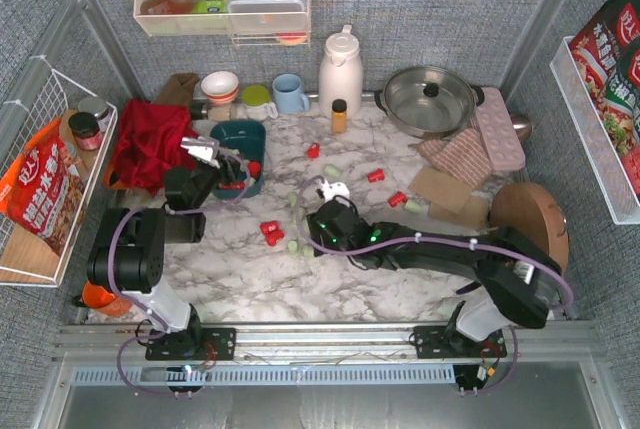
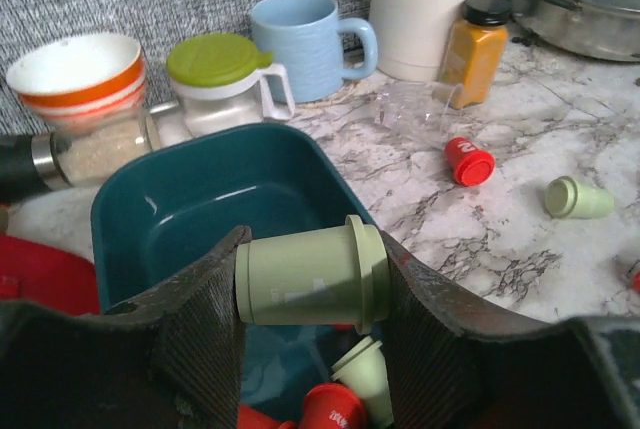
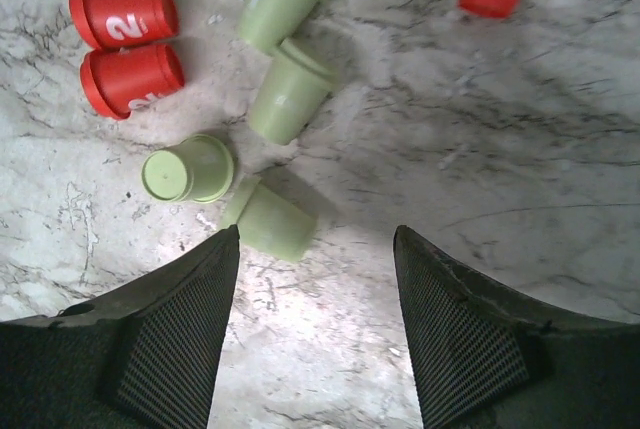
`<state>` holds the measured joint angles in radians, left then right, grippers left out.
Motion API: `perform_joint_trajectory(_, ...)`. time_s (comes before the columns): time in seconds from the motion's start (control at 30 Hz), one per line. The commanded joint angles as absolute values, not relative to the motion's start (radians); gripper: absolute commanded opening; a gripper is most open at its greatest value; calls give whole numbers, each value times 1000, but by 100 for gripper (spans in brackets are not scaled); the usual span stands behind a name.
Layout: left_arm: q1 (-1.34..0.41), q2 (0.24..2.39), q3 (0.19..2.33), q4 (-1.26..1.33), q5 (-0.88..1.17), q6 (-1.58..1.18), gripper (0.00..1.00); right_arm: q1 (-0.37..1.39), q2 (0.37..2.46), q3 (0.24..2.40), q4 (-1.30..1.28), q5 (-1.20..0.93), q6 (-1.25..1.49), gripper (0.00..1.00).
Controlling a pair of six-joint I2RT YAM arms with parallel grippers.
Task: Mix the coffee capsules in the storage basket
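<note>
The dark teal storage basket [image 1: 240, 135] sits at the left of the marble table, next to a red cloth. My left gripper [image 1: 226, 162] hovers over its near end, shut on a mint green capsule [image 2: 312, 274] held sideways. Below it the basket [image 2: 200, 209] holds a green capsule [image 2: 365, 374] and red capsules [image 2: 330, 409]. My right gripper [image 1: 312, 234] is open and empty [image 3: 315, 249], low over the table centre. Just ahead of it lie several green capsules [image 3: 270, 219] and two red capsules [image 3: 128, 47]. More red [image 1: 376, 175] and green capsules [image 1: 332, 170] lie scattered on the table.
An amber bottle [image 1: 339, 115], a white jug [image 1: 340, 71], a blue mug [image 1: 290, 93], a lidded pot [image 1: 430, 99] and a bowl [image 1: 219, 85] stand along the back. A pink tray [image 1: 497, 127] and a round wooden board [image 1: 530, 219] lie at the right. The red cloth [image 1: 150, 144] lies left of the basket.
</note>
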<state>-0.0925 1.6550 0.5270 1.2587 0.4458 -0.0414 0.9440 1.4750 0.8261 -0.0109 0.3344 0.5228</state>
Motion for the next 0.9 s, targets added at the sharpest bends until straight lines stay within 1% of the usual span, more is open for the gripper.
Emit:
perform_joint_trajectory(0.0,-55,1700,553,1282,487,-163,47,978,1556,866,7,336,599,68)
perform_joint_trajectory(0.13,-27,1720,567,1259,457,-233,57,999,1606,891,5,345,624,69)
perform_joint_trajectory(0.2,-19,1723,578,1232,457,-249,65,1007,1620,899,7,348,632,70)
perform_joint_trajectory(0.27,-17,1722,588,1211,459,-252,78,1012,1634,905,9,349,638,71)
perform_joint_trajectory(0.3,-16,1720,589,1209,460,-257,94,1012,1641,909,7,350,641,72)
perform_joint_trajectory(0.33,-17,1718,589,1209,463,-262,98,1013,1648,914,3,351,644,72)
perform_joint_trajectory(0.47,-16,1702,595,1209,463,-296,99,1012,1670,919,-4,364,662,71)
perform_joint_trajectory(0.63,-18,1670,592,1210,461,-292,99,1013,1687,918,-16,391,709,68)
perform_joint_trajectory(0.87,-25,1641,585,1224,465,-285,99,1012,1681,907,1,391,734,53)
